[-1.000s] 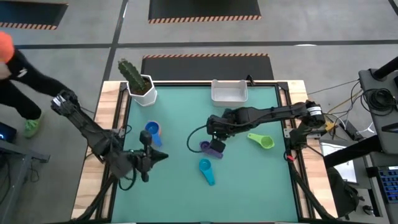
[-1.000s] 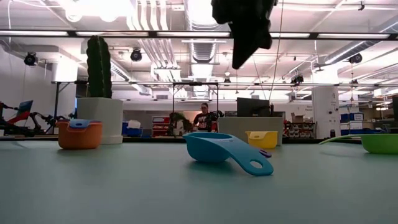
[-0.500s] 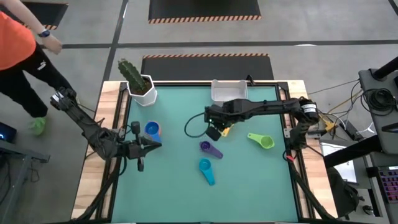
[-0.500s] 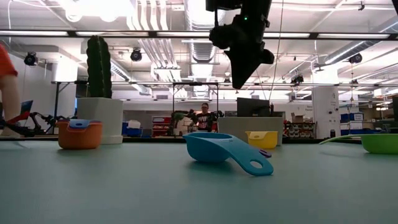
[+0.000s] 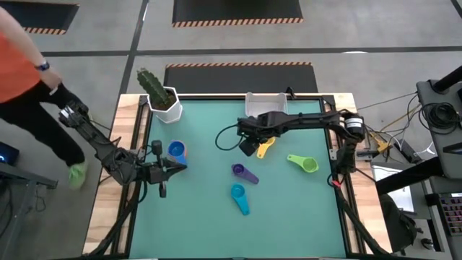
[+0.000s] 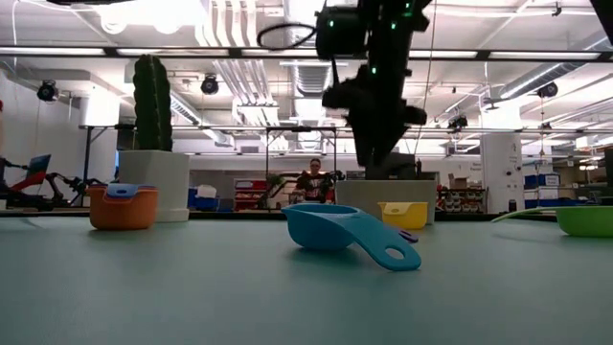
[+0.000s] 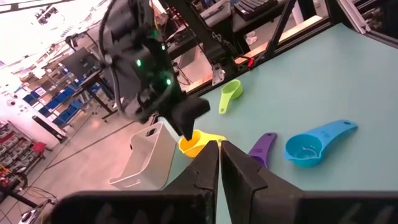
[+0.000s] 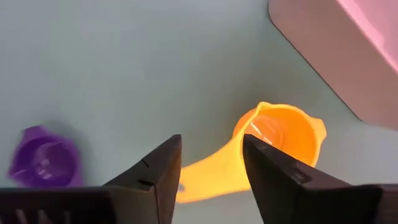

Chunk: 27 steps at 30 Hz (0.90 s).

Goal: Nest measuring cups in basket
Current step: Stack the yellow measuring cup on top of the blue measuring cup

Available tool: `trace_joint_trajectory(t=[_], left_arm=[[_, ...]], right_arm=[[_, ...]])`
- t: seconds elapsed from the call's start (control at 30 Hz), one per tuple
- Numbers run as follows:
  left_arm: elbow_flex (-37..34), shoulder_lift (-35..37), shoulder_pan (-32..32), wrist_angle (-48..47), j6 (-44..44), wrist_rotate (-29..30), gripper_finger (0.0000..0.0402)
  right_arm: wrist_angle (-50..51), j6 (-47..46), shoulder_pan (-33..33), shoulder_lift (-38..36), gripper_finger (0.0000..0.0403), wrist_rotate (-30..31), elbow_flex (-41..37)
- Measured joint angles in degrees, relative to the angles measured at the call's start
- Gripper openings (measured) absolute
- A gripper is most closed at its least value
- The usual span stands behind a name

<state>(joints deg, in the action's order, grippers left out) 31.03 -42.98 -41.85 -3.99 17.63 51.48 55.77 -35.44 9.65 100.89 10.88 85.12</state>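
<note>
high view shows the right gripper (image 5: 247, 146) up near the middle of the frame, above the yellow cup (image 5: 264, 147), which lies on the desk (image 5: 202, 217) just below the white basket (image 5: 266, 107) at the top. its fingers are spread apart and hold nothing. i think the job now is to pick up the yellow cup: come straight down, keep the handle between the fingers, then squeeze. the left gripper (image 5: 160, 173) waits at the left, pressed closed and holding nothing
</note>
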Motion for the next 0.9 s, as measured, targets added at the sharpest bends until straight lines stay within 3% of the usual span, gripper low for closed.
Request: trace_joint_trajectory(t=[0.27,0.9], left_arm=[[0.0,0.0,0.0,0.07,0.07,0.02,0.0],[0.0,0.0,0.0,0.11,0.13,0.04,0.0]], right_arm=[[-1.24,1.61,2.38,3.13,0.017,2.87,-1.79],[-0.95,0.44,3.01,6.09,0.0152,2.73,-2.02]])
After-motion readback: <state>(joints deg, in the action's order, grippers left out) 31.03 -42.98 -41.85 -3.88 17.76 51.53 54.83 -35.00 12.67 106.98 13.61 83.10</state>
